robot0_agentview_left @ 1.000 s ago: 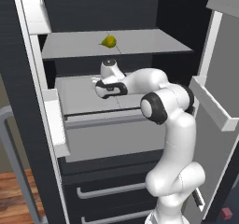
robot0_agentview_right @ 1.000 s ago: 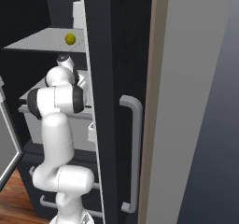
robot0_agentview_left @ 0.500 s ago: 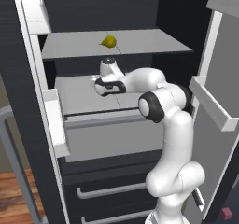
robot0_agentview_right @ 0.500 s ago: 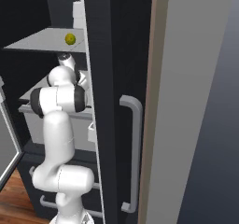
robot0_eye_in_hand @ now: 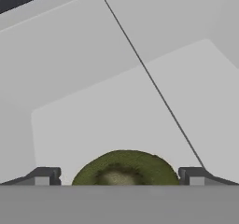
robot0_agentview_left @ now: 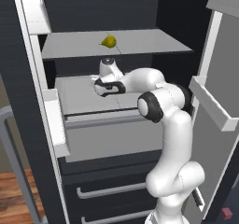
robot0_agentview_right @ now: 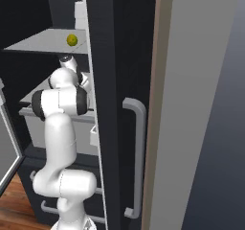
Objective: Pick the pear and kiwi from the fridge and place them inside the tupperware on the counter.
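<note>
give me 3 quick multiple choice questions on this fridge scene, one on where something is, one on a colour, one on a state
1. Where is the pear?
A. on the upper fridge shelf
B. in a door bin
C. on the floor

2. What colour is the fruit between the fingertips in the hand view?
A. red
B. brown-olive
C. blue

3. How does the gripper stand?
A. shut on the pear
B. open, fingertips either side of the kiwi
C. shut on nothing

Answers:
1 A: the pear lies on the shelf above the arm.
2 B: the kiwi is brown-olive.
3 B: the gripper has its fingertips apart, with the kiwi between them and a gap at the left side only.
</note>
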